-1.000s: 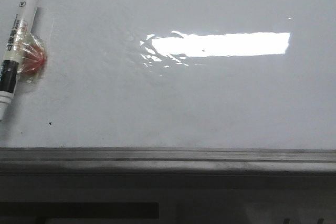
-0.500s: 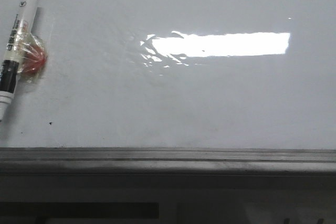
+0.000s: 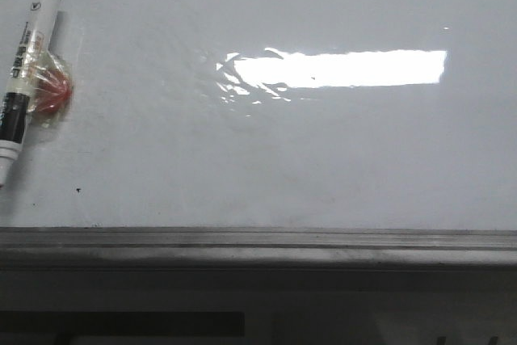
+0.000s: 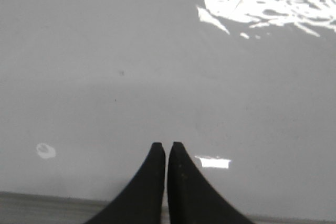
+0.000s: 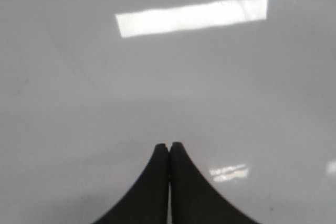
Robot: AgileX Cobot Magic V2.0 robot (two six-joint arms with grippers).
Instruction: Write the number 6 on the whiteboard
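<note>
The whiteboard (image 3: 266, 143) is glossy white-grey with a bright rectangular glare and a grey metal rim (image 3: 258, 241) along its lower edge. No number 6 shows on it; only a tiny black dot (image 3: 77, 191) sits at lower left. A white and black marker (image 3: 27, 74) lies at the far left on a red magnet (image 3: 52, 91) under clear tape. Neither gripper shows in the front view. My left gripper (image 4: 167, 146) is shut and empty over the board (image 4: 157, 66) near its rim. My right gripper (image 5: 169, 146) is shut and empty over bare board (image 5: 168, 77).
Below the rim, a dark ledge and a black strip (image 3: 121, 323) run along the front. A small round white mark (image 4: 45, 151) shows on the board in the left wrist view.
</note>
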